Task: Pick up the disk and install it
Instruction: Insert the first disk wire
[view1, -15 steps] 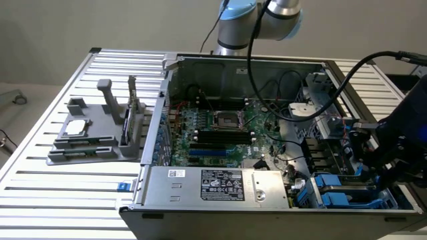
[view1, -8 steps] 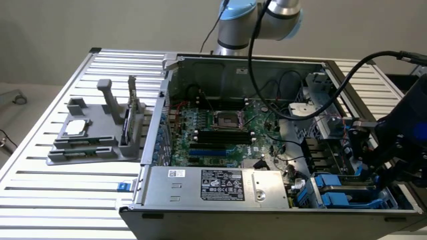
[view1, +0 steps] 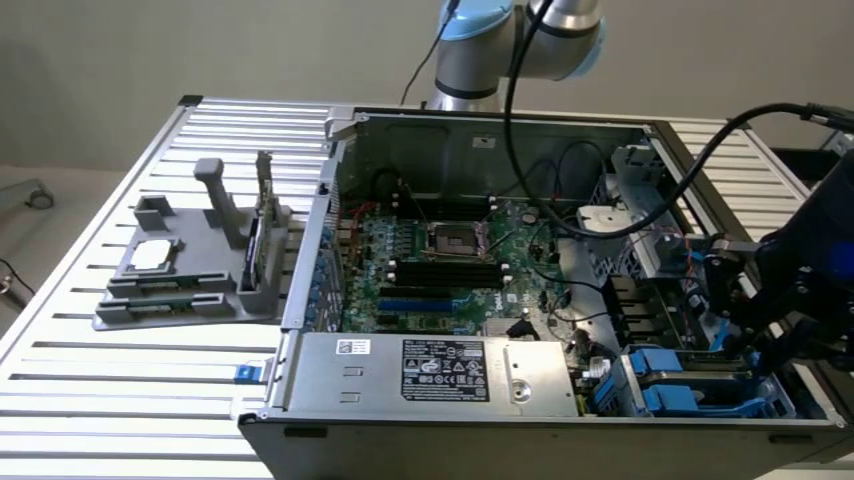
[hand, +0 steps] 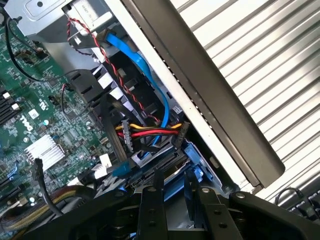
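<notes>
A grey plastic fixture (view1: 187, 270) is sitting by the ribbed metal tabletop's (view1: 107, 400) edge at the exterior view's left. The open steel case (view1: 441, 130) is baring a green motherboard (view1: 441, 250). In its near corner at the exterior view's right, the blue-framed disk (view1: 694, 385) is lying in the bay, with the dark tool (hand: 171, 195) reaching down over it; whether it is clenched, I cannot tell.

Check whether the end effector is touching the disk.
Cannot tell. Wrist view puts the end effector at the disk, but neither contact nor gap shows plainly.
</notes>
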